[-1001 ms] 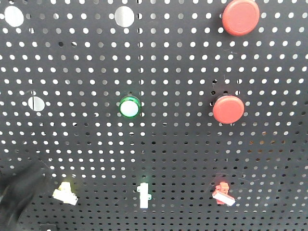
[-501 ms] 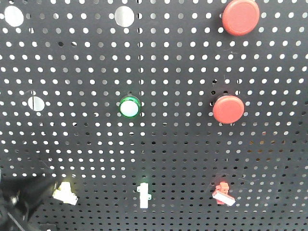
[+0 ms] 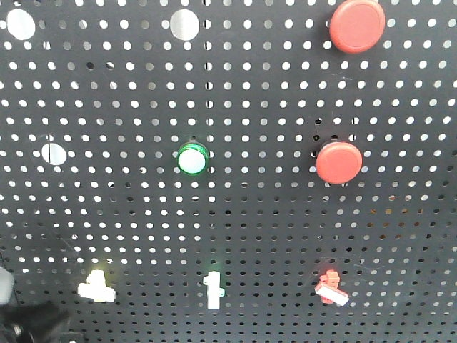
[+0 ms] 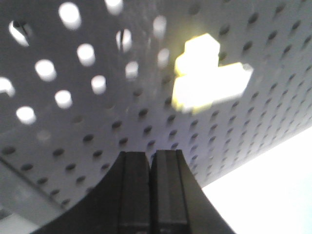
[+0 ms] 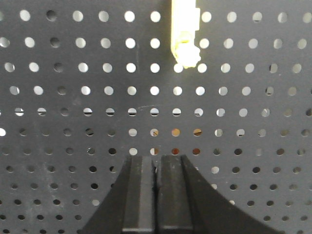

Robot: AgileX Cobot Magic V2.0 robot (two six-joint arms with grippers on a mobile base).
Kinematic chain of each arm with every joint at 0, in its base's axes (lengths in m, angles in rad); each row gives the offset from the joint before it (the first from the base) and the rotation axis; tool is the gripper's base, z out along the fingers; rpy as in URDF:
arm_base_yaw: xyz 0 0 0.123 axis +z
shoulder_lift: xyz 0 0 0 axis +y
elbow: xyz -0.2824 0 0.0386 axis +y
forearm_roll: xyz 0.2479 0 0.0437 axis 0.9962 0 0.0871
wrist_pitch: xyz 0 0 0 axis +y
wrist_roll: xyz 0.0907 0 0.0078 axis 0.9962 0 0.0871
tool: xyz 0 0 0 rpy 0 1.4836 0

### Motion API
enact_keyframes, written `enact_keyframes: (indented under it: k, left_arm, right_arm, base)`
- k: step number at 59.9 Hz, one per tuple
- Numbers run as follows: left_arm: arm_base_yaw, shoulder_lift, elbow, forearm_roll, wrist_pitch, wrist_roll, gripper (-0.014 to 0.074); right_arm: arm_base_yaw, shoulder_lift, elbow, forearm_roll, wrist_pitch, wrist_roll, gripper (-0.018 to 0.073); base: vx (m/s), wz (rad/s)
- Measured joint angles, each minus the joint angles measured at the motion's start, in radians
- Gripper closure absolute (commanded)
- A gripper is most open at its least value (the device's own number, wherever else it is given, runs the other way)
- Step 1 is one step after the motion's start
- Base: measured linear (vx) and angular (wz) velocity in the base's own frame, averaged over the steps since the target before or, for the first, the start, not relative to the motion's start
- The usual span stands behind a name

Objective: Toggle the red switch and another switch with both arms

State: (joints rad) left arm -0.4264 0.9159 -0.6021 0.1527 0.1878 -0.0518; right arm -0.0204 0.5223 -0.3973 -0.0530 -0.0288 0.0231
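Note:
The red switch is small, has a white lever tip and sits low right on the black pegboard. Another switch, whitish with a faint yellow glow, sits low left and shows up close in the left wrist view. My left gripper is shut with nothing in it, below and left of that switch and apart from it. In the front view it is a dark blur in the bottom left corner. My right gripper is shut and empty, facing the board below a pale yellowish toggle. The red switch is not in that view.
An upright white toggle with a green glow stands between the two switches. Higher up are a green round lamp and two large red push buttons. In the left wrist view the board's lower edge runs close to the fingers.
My left gripper has dropped down and left, away from the whitish switch, into the bottom corner. That switch's lever now lies flatter than before. The red switch looks unchanged.

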Motion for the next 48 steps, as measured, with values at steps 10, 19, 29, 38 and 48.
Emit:
enact_keyframes:
  k: [10,19,29,38,48]
  left_arm:
    - [0.000,-0.028,0.000,-0.013,-0.125,0.000,0.0594]
    - [0.000,-0.014,0.000,-0.014,-0.182,0.000,0.0594]
    - [0.000,0.002,0.000,-0.014,-0.214,0.000,0.0594]
    - [-0.001,0.044,0.000,-0.014,-0.227,0.000,0.0594]
    - [-0.045,0.070,-0.006,-0.017,-0.208,-0.001,0.0594]
  right_arm:
    - [0.000,0.000,0.000,0.000,0.000,0.000,0.0566]
    - [0.000,0.000,0.000,0.000,0.000,0.000,0.0566]
    - [0.000,0.000,0.000,0.000,0.000,0.000,0.0566]
    - [0.000,0.000,0.000,0.000,0.000,0.000,0.0566]
    - [0.000,0.000,0.000,0.000,0.000,0.000,0.0566]
  base:
    - [0.00,0.00]
    - [0.00,0.00]
    - [0.00,0.00]
    - [0.00,0.00]
    - [0.00,0.00]
